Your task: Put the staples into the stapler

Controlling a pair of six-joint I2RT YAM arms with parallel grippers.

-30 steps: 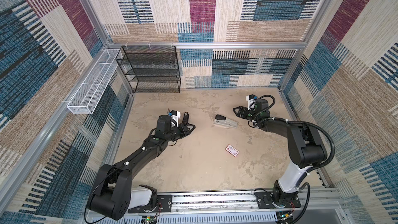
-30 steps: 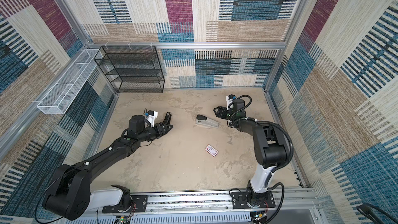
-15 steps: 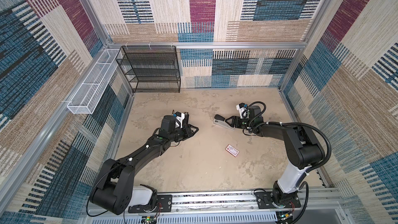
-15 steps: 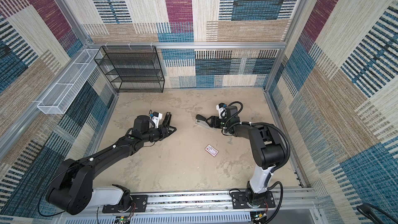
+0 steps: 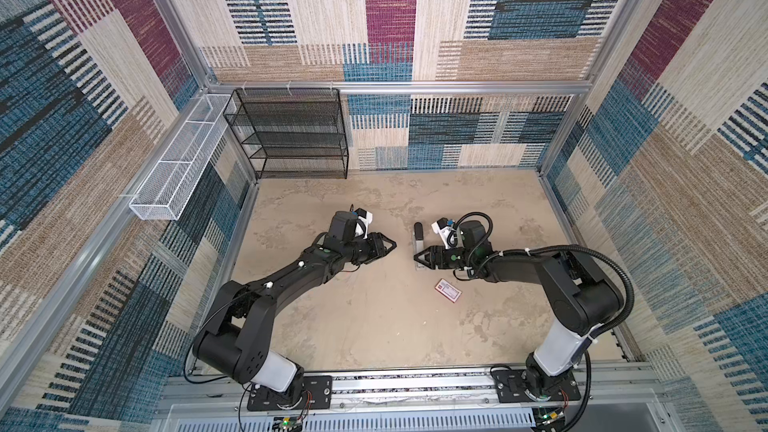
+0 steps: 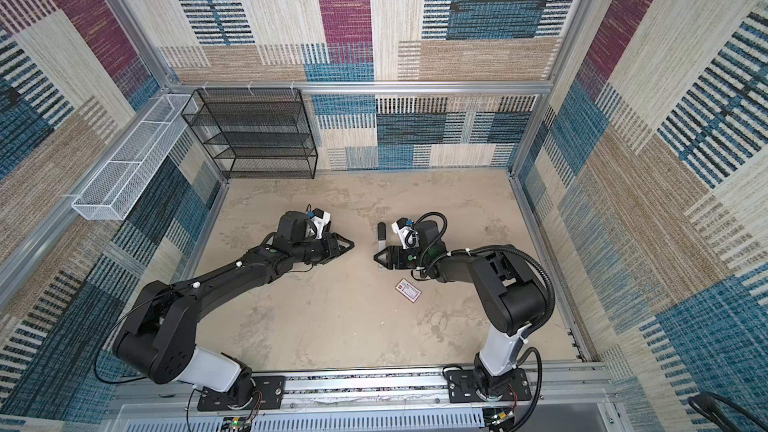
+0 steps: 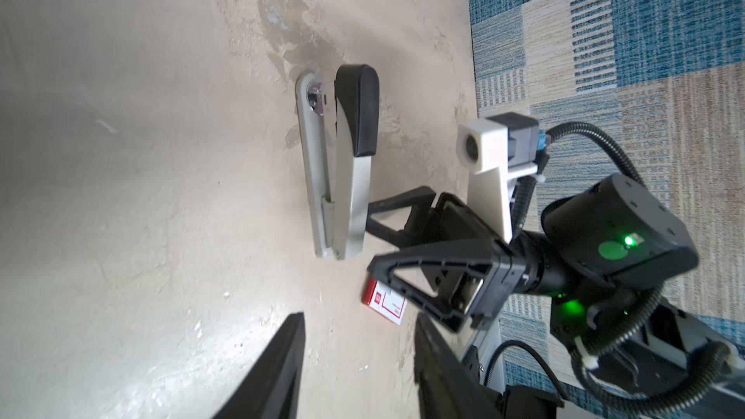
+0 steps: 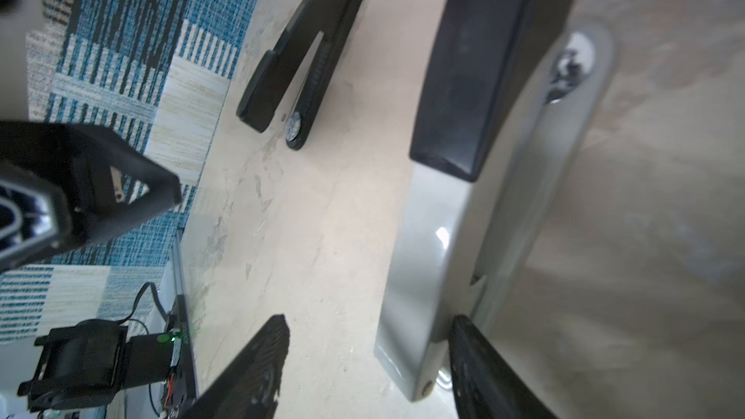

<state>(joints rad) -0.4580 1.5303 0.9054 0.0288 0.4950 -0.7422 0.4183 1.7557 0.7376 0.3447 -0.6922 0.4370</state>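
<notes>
A grey stapler [image 5: 419, 238] with a black grip pad stands shut on the beige table, its nose toward the back wall; it also shows in the other top view as the stapler [image 6: 381, 234]. My right gripper [image 5: 417, 258] is open at its hinge end. In the right wrist view the stapler [image 8: 455, 235] has that end between the fingers of the right gripper [image 8: 363, 340], close to one finger [image 8: 475, 356]. The staples box [image 5: 448, 290], white with a red mark, lies closed nearer the front. My left gripper [image 5: 390, 245] hovers open and empty, left of the stapler [image 7: 342, 179].
A second, black stapler [image 8: 298, 62] lies near my left gripper. A black mesh shelf [image 5: 291, 135] stands at the back left, and a white wire basket [image 5: 178, 164] hangs on the left wall. The aluminium rail [image 5: 415, 384] runs along the front.
My right gripper swept left from the back right to the grey stapler, which has swung round to point at the back wall. My left gripper moved right toward it.
</notes>
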